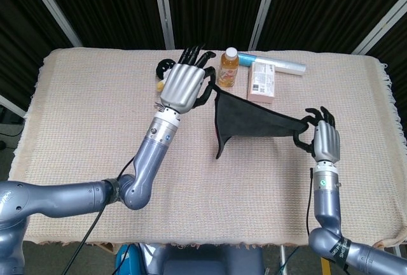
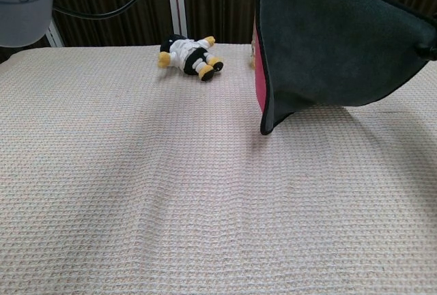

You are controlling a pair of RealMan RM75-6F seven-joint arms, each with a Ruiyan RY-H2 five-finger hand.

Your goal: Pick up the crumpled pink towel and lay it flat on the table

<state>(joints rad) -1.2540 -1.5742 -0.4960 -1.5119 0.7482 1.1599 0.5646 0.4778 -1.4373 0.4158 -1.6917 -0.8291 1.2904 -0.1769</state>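
The towel [image 1: 245, 121] hangs stretched in the air between my two hands; its dark grey side faces the cameras and a sliver of pink shows along one edge [image 2: 256, 69]. My left hand [image 1: 182, 87] pinches its upper left corner above the table's back middle. My right hand [image 1: 324, 140] pinches the opposite corner at the right. A loose lower corner of the towel [image 2: 266, 128] droops toward the table without clearly touching it. In the chest view the towel [image 2: 334, 42] fills the upper right, and only the fingertips of my right hand show at the right edge.
Behind the towel stand an orange drink bottle [image 1: 229, 67], a pinkish box [image 1: 262, 82] and a pale blue tube [image 1: 280, 63]. A black-and-white plush toy [image 2: 188, 54] lies at the back left of centre. A beige woven cloth [image 1: 82, 116] covers the table.
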